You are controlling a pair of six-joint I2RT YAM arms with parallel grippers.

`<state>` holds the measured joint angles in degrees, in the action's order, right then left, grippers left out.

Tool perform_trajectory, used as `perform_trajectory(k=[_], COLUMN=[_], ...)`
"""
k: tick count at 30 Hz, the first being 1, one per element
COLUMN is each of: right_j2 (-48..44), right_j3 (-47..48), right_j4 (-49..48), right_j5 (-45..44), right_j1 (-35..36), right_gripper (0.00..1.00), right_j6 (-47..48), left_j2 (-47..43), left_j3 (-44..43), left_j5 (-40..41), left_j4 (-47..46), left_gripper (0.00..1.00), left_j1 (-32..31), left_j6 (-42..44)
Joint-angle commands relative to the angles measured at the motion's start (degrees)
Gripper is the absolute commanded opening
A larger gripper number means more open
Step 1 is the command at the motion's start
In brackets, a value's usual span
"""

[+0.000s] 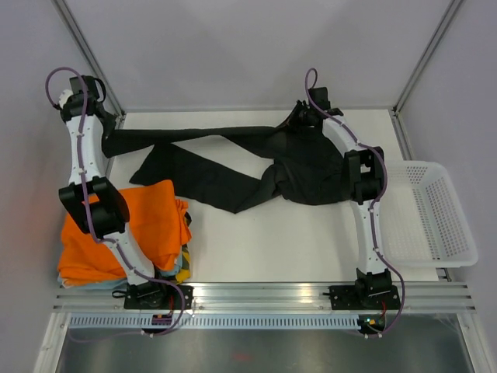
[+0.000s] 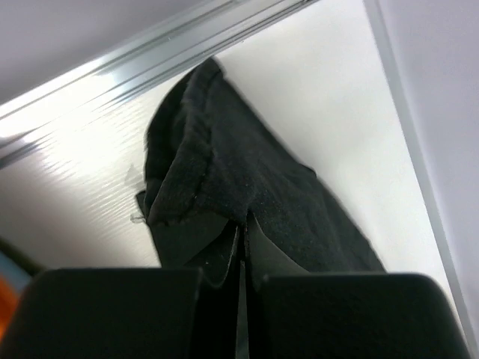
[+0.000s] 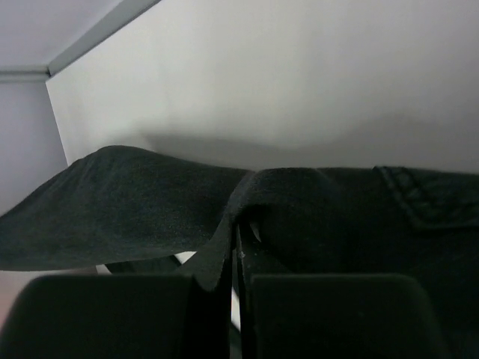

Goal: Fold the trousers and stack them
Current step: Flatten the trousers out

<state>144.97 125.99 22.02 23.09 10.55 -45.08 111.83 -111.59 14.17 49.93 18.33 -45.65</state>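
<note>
Left tool clenched on a bunched end of the trousers; the wrist view shows black cloth pinched between its two sides. Right tool also clamped, on a raised ridge of the same cloth, with a stitched seam at the right of its view.

Overhead: left tool at the upper left corner of the table, on one leg end. Right tool at upper centre-right, on the top of the same leg. Trousers run between the two along the top of the table. The second leg crosses down toward the centre left and lies loose.

Judgement: one leg is grasped at its end and its top and the fold is not yet begun. To do it well:
- Raise both tools together.
- Keep the held leg taut but not tugged.
- Carry the held leg over onto the other leg in one arc.

The loose leg will likely drag or twist, so watch it. Orange garment at lower left lies just beside that leg's end; keep the swing off it. Basket at far right, apart from the cloth.
</note>
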Motion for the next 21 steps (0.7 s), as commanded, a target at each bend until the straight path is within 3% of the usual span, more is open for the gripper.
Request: perform_trajectory(k=[1, 6, 7, 10, 14, 18, 21], right_j2=[-10.64, -18.48, -19.97, -19.55, -15.86, -7.62, -4.09], right_j3=[-0.75, -3.29, -3.56, -3.65, -2.34, 7.65, 9.97], right_j4=[7.49, 21.99, 23.84, 29.47, 28.44, 26.76, 21.77], right_j5=[-3.75, -8.49, -8.94, -8.07, -6.48, -6.40, -2.54], right_j1=[-0.79, 1.84, 2.02, 2.11, 2.02, 1.23, -0.17], right_gripper=[0.00, 0.00, 0.00, 0.00, 0.00, 0.00, 0.01], right_j6=[9.38, 20.36, 20.90, 21.00, 20.04, 16.00, 11.87], left_j2=[-7.32, -6.98, -5.41, 0.12, 10.40, 18.30, 22.28], left_j3=[-7.04, -17.86, -20.74, -28.38, -28.86, -28.59, -28.16], left_j5=[10.69, 13.60, 10.90, 10.87, 6.85, 2.27, 1.21], left_j4=[9.82, 17.39, 16.87, 21.14, 19.77, 15.29, 10.64], left_gripper=[0.02, 0.02, 0.02, 0.02, 0.02, 0.02, 0.02], left_j1=[1.18, 1.27, 1.27, 1.27, 1.27, 1.10, 1.01], left_j6=[6.97, 14.16, 18.88, 20.86, 18.24, 14.28, 10.15])
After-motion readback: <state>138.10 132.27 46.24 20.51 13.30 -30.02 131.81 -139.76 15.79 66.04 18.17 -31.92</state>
